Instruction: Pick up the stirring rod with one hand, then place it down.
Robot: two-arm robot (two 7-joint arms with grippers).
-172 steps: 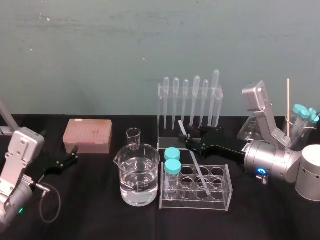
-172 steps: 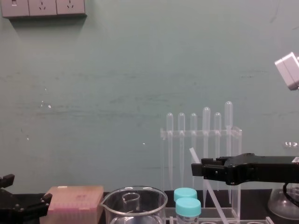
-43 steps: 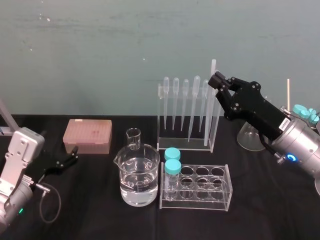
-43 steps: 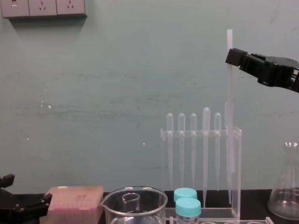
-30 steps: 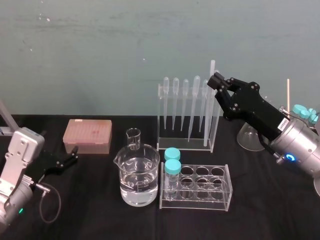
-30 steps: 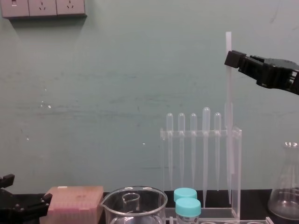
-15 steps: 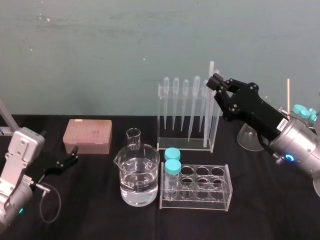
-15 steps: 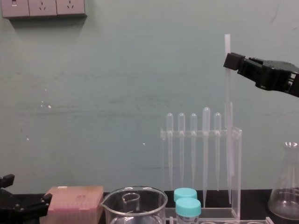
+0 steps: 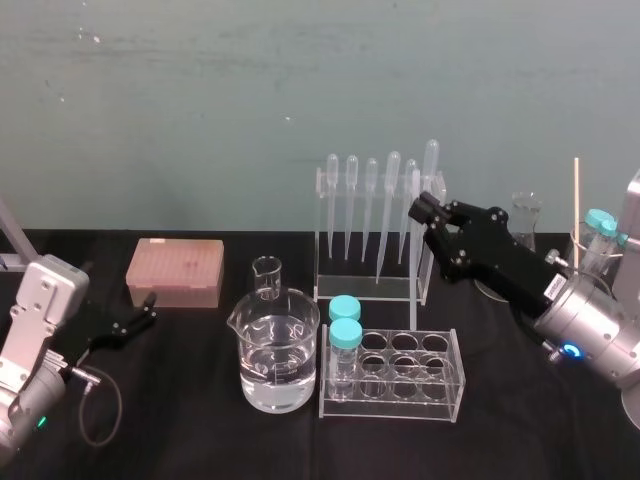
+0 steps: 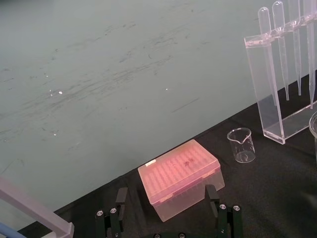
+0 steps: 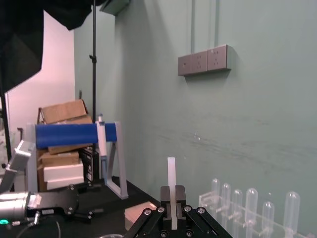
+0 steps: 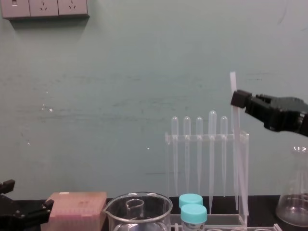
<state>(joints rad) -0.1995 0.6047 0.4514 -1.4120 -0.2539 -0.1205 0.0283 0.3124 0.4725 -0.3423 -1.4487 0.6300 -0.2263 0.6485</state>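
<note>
Clenching the stirring rod (image 12: 240,159) near its top, the right hand (image 12: 237,99) holds it slightly tilted before the pipette rack (image 12: 207,138) in the chest view, lower end apparently near the rack's base. Right wrist view: black fingers (image 11: 180,198) pinch the rod. Head view: the left hand (image 9: 135,320) sits released at the worktop's (image 9: 200,420) left.

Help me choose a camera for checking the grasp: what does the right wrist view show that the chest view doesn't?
Right wrist view, not chest: the right gripper with its fingers shut on the stirring rod from both sides, its top end standing above them; a blue frame and cardboard boxes behind.
Chest view, not right wrist: the rod's lower length, tilted, running down before the pipette rack; the beaker, blue-capped tubes, flask.
Both: the pipettes, pink box, wall sockets, and the left gripper parked by the box.
</note>
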